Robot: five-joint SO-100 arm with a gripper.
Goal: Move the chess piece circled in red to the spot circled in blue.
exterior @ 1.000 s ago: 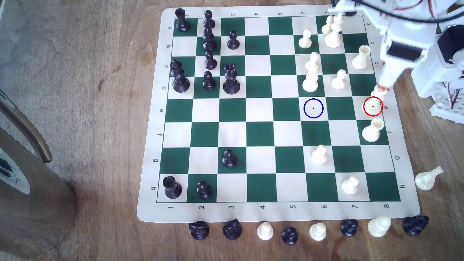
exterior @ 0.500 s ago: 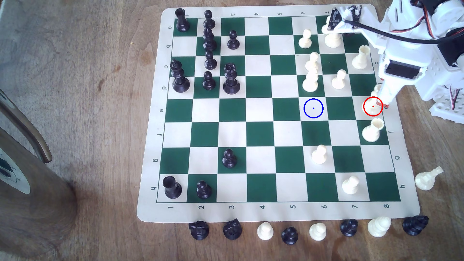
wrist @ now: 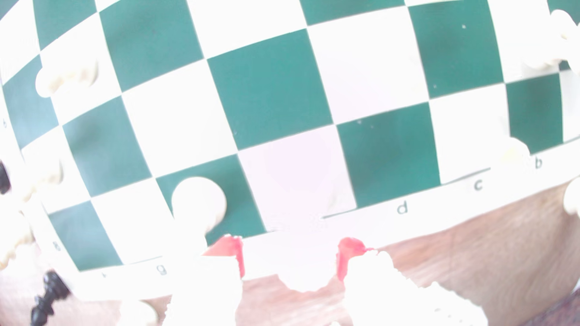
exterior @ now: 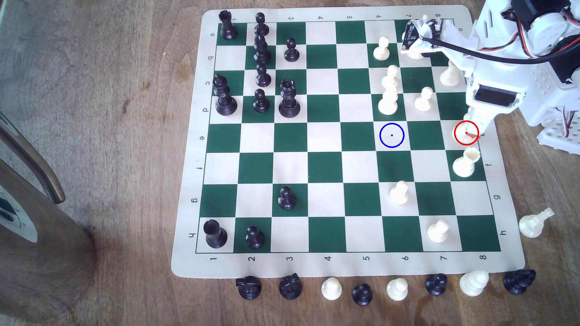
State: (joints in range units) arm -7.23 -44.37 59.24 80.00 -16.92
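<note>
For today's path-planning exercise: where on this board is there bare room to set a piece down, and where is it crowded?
Free: the middle files 4 and 5, and the blue-circled square with its row leftward. Crowded: the black cluster at the exterior view's upper left, and the cream pieces by the end effector at upper right.

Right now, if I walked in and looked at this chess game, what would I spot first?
Probably the white plastic robot arm reaching down at the exterior view's right, its red-tipped tool lowered onto the cream crowned chess piece circled in red. Next, the thin blue circle on a bare cream square to its left in that view.
</note>
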